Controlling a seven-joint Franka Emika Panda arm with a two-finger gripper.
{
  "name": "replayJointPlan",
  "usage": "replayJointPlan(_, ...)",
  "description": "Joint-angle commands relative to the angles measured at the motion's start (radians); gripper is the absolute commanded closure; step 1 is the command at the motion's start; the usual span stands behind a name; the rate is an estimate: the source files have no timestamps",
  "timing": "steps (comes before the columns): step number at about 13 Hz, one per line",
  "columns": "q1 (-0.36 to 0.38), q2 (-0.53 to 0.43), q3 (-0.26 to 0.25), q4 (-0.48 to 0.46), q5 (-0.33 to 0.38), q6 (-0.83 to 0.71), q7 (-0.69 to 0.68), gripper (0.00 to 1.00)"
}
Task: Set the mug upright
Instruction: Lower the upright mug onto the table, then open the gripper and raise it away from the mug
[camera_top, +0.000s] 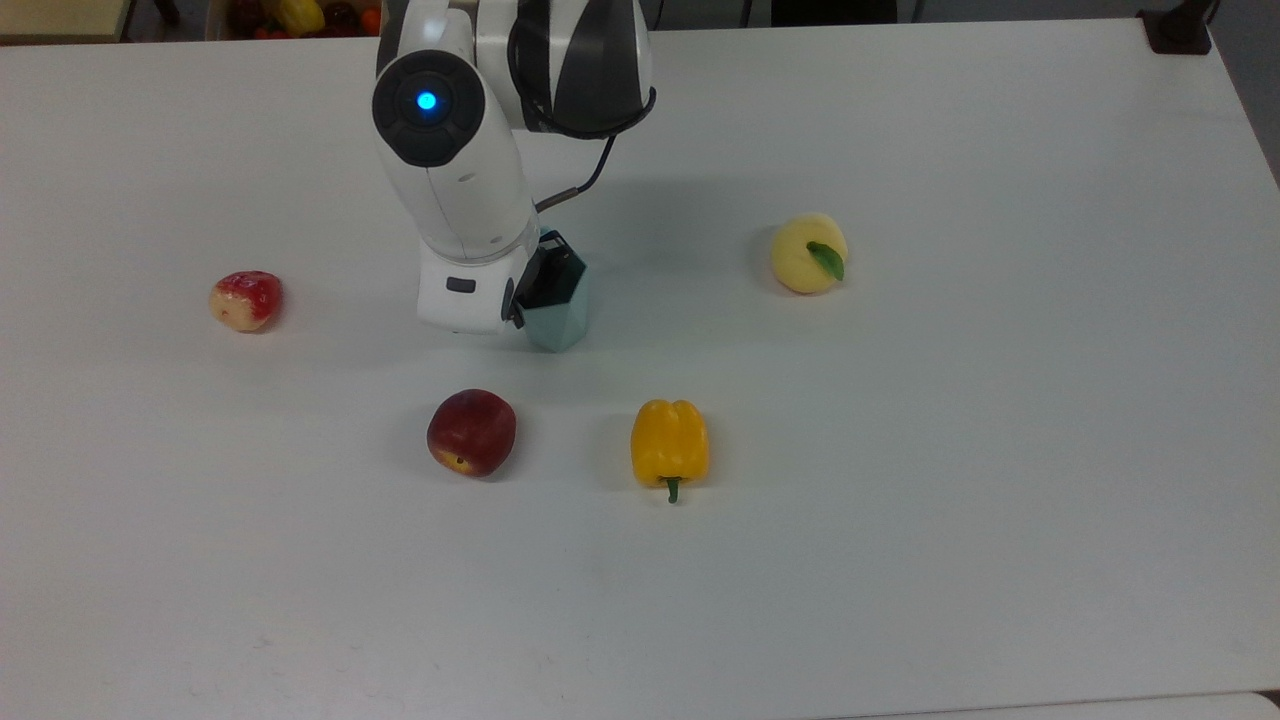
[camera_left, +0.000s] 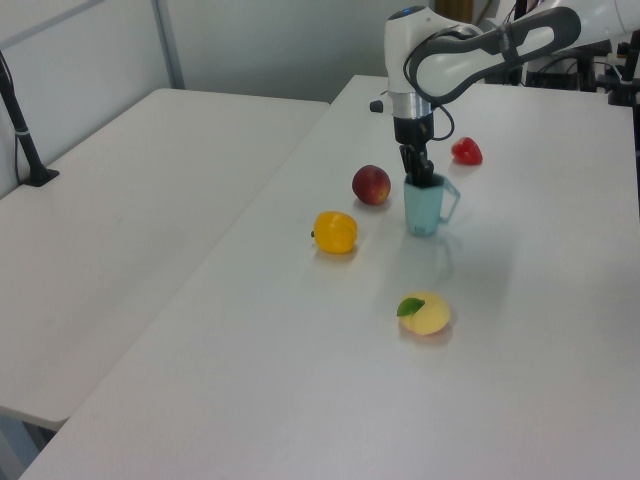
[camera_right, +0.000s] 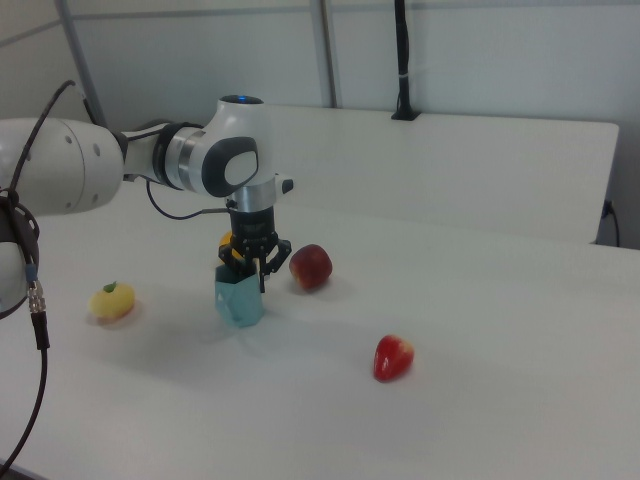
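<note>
Standing upright on the table, the mug sits directly under the gripper, whose fingers pinch its rim; the peach lies just beside them.

You see a smooth matt white table, a matt pale teal mug that looks like plastic, a glossy yellow pepper, a dull-skinned red peach, and the arm's glossy white plastic shell with black fingers.
</note>
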Motion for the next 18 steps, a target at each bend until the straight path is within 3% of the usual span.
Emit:
replayJointPlan(1,0.021,0.000,-0.010,-0.002,-0.014,0.005,-0.012,0.49)
replayJointPlan(4,0.022,-0.009,-0.010,-0.002,-0.016,0.014,0.037,0.00)
replayJointPlan(10,0.013,-0.219,-0.007,0.001,0.000,-0.122,0.196,0.00)
replayJointPlan(15,0.013,-0.400,0.006,0.001,0.007,-0.262,0.537,0.00)
replayJointPlan(18,-0.036,-0.519,0.077,-0.002,0.064,-0.426,0.719,0.00)
